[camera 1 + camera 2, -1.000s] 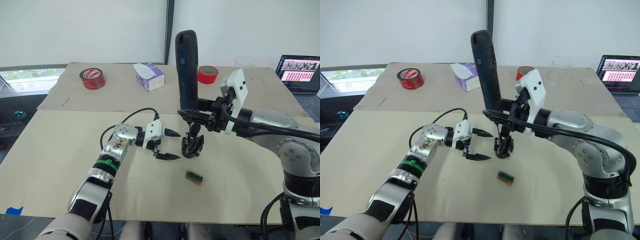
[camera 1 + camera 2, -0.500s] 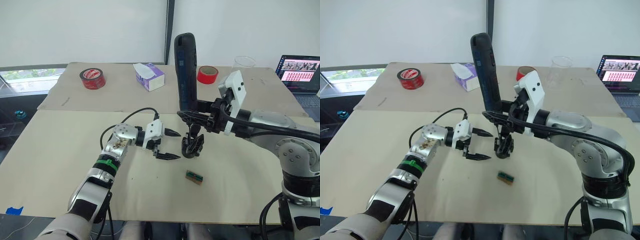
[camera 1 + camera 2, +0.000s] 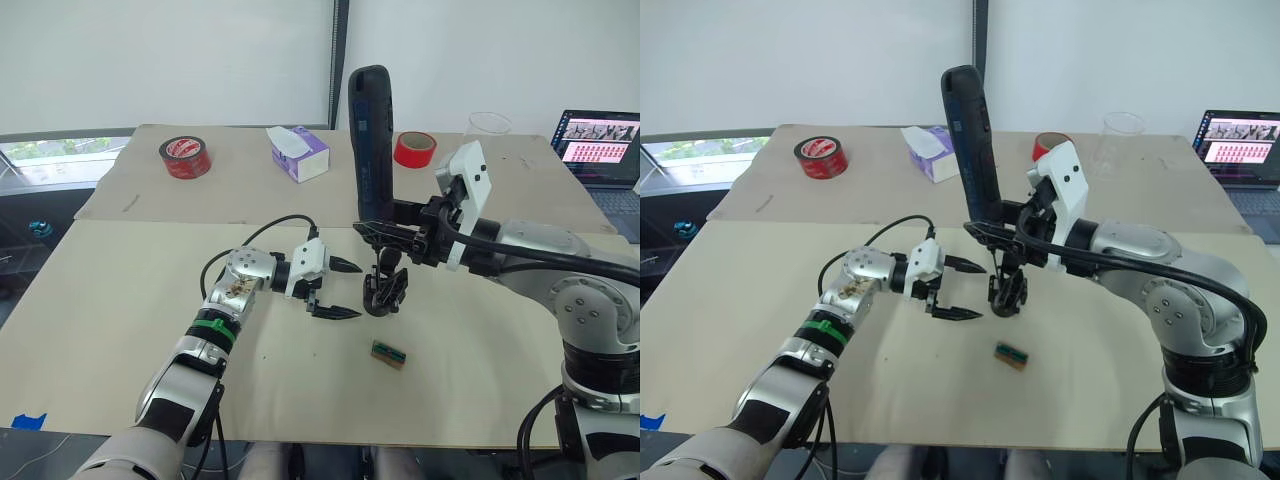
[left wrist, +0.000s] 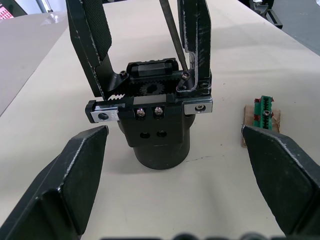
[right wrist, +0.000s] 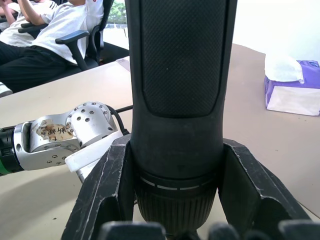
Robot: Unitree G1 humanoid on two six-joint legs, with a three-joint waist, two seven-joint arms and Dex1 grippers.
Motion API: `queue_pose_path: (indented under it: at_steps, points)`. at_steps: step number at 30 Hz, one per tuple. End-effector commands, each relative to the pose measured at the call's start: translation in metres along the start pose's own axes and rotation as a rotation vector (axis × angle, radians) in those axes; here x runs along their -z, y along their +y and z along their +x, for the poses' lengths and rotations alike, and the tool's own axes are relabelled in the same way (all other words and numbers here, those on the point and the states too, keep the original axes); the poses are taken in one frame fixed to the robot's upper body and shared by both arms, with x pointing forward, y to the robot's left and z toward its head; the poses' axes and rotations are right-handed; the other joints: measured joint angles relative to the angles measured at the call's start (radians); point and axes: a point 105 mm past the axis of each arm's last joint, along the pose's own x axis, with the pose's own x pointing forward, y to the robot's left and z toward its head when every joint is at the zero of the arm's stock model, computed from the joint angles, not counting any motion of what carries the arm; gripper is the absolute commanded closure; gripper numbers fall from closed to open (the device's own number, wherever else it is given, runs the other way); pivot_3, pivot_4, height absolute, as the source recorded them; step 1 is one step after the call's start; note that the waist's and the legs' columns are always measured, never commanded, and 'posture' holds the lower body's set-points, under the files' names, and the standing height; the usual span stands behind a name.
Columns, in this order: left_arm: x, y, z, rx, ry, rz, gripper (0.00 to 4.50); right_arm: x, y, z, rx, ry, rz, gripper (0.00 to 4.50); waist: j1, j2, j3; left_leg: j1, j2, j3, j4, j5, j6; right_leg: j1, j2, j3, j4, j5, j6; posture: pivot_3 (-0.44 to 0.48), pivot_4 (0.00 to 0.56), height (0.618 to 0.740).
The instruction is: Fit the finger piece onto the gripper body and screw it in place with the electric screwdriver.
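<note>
Now gripper body (image 4: 159, 120) upright between spread left jaws, untouched.

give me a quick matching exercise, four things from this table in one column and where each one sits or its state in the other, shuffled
Things:
1. electric screwdriver
2. gripper body
3. left gripper
4. small green block

Places or states:
A. open, beside the gripper body
B. lying flat on the table, nearest the robot
C. held upright in the right gripper
D. standing on the table under the bit

Pairs: 1-C, 2-D, 3-A, 4-B
</note>
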Motion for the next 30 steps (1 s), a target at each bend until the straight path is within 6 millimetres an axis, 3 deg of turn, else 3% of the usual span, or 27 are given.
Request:
queue_pose_path:
  at_steps: [1,30]
  points:
    - [-0.0117,0.0033,-0.0003,-0.009,-0.027,0.049,0.00,-0.0223,0.0026,-0.0036,0.003,-0.076,-0.066,2.60,0.000,0.000,0.000,0.000,0.000,0.000,0.000,0.000,0.000,0.000,0.000,0.000,0.000,0.000,0.000,0.000,0.150,0.740]
    - [-0.0124,0.0044,0.0006,-0.012,-0.029,0.050,0.00,-0.0197,-0.0010,-0.0025,0.014,-0.068,-0.064,2.60,0.000,0.000,0.000,0.000,0.000,0.000,0.000,0.000,0.000,0.000,0.000,0.000,0.000,0.000,0.000,0.000,0.150,0.740]
